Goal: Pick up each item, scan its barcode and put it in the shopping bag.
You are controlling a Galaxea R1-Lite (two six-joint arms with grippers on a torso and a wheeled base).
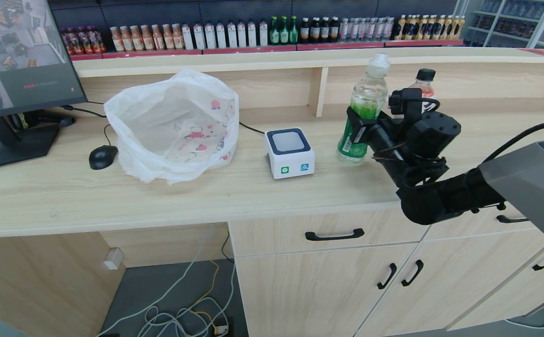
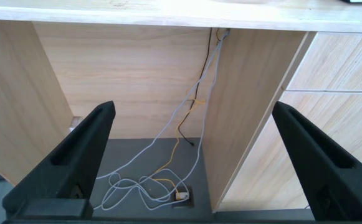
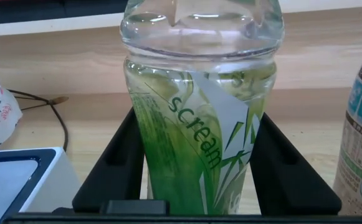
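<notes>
Bottle of green drink is held at the scanner's three o'clock, right gripper clamped round it, left gripper spread open; its slick body could slip or clip the neighbouring bottle at one o'clock.

This is a shop, seen at its checkout. A wooden bench carries a small white barcode scanner, a plastic shopping bag, and a monitor with a mouse. Rows of bottled drinks line the shelf behind.
</notes>
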